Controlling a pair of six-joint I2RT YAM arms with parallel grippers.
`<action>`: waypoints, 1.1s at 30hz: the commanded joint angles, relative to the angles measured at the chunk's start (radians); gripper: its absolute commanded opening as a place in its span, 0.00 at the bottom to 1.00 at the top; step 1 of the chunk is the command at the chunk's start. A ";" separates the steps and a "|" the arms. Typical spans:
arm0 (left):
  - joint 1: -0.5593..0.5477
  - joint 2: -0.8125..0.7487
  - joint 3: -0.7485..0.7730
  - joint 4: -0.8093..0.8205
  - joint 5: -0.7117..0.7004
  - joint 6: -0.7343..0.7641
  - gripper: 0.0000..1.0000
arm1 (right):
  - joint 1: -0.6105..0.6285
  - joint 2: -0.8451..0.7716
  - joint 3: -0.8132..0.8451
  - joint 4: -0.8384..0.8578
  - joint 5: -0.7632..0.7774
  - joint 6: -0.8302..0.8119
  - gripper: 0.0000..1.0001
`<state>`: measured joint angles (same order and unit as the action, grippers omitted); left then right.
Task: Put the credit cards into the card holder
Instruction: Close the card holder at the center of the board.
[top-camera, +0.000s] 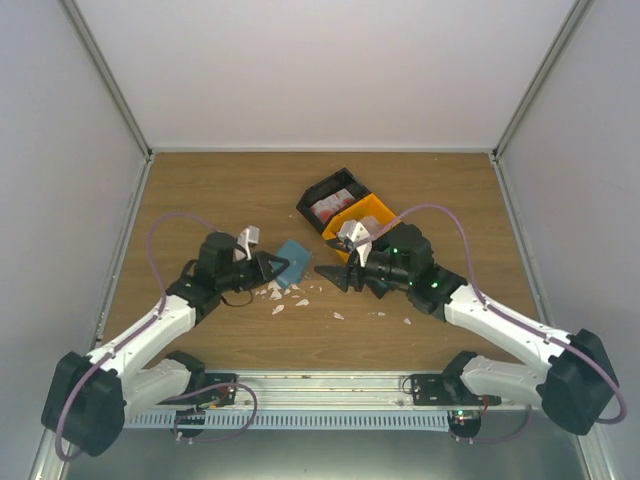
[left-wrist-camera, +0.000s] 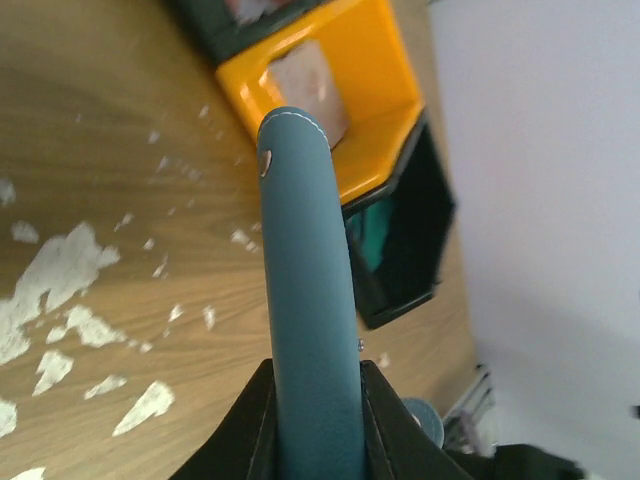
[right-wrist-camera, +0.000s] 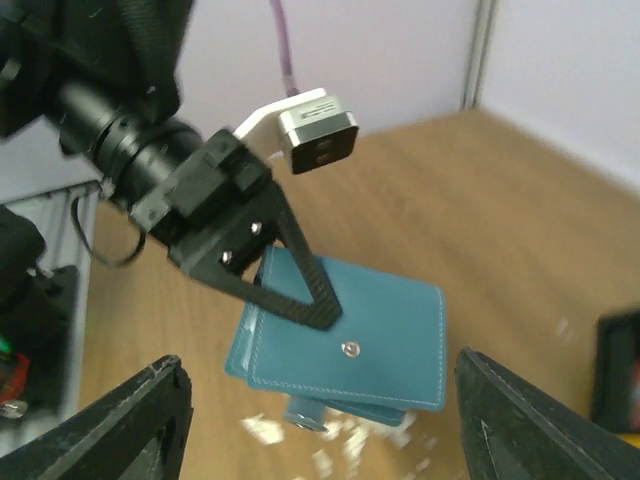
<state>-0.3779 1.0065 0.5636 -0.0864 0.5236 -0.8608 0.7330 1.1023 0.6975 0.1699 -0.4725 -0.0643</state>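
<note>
The holder (top-camera: 292, 262) is clamped in the left hand (top-camera: 277, 266), clear of the counter (top-camera: 200, 190). At its 3 o'clock the right hand (top-camera: 336, 277) is spread wide, empty. Cards (top-camera: 331, 207) are seen in the tray (top-camera: 383, 208) at 1 o'clock.

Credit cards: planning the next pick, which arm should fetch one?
Right: right end effector open, empty, near the black-and-orange tray; left end effector grips the flat blue card holder.
</note>
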 joint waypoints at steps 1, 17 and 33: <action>-0.101 0.045 -0.113 0.267 -0.186 0.024 0.00 | -0.003 0.063 0.050 -0.189 0.036 0.483 0.72; -0.154 0.378 -0.196 0.497 -0.174 -0.130 0.18 | -0.023 0.234 0.106 -0.373 0.320 0.849 0.73; -0.144 0.174 -0.090 -0.160 -0.284 0.067 0.78 | 0.020 0.339 0.150 -0.424 0.315 0.783 0.81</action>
<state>-0.5270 1.2350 0.4374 -0.0685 0.2981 -0.8780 0.7303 1.4124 0.8146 -0.2253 -0.1783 0.7372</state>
